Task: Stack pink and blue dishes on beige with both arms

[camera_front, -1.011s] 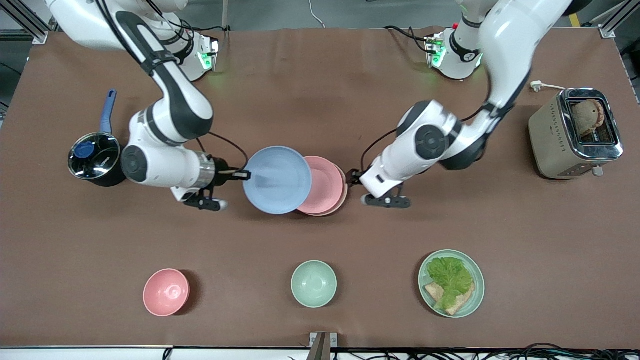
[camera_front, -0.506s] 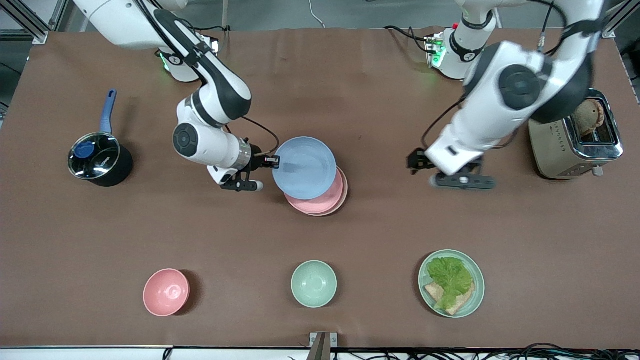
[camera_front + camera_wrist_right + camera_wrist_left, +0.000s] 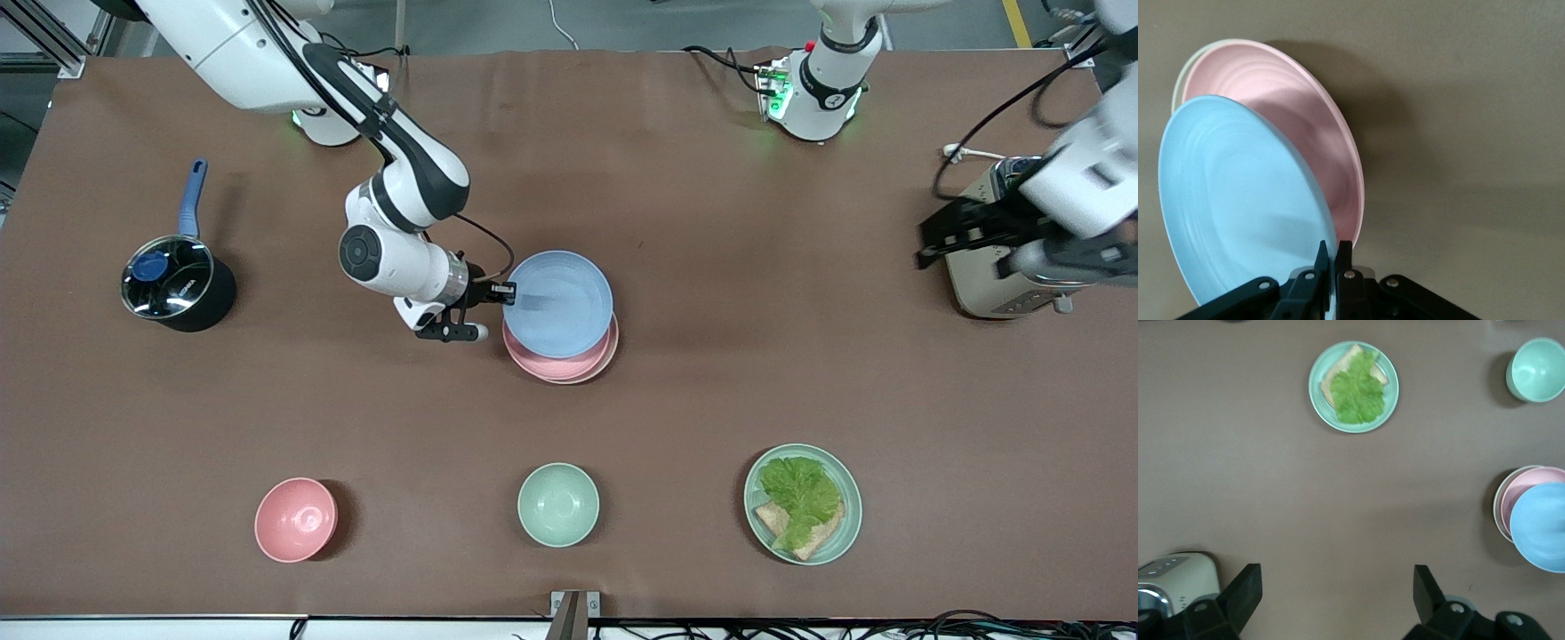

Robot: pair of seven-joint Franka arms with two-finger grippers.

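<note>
My right gripper (image 3: 507,292) (image 3: 1334,252) is shut on the rim of the light blue plate (image 3: 560,303) (image 3: 1238,200). It holds that plate tilted just over the pale pink plate (image 3: 569,363) (image 3: 1305,133). The pink plate lies on the beige plate (image 3: 612,348) (image 3: 1179,83), of which only a thin edge shows. The blue plate sits off-centre toward the robots' bases. My left gripper (image 3: 965,236) (image 3: 1337,590) is open and empty, high over the table beside the toaster. The stack (image 3: 1531,513) shows at the edge of the left wrist view.
A toaster (image 3: 1022,267) with bread stands at the left arm's end. A black saucepan (image 3: 173,284) stands at the right arm's end. Nearer the front camera are a pink bowl (image 3: 295,519), a mint bowl (image 3: 557,504) and a mint plate with lettuce and bread (image 3: 803,503).
My right gripper carried the blue plate over the pink plate and lowered it close onto the stack. My left arm drew away from the stack toward the toaster and rose.
</note>
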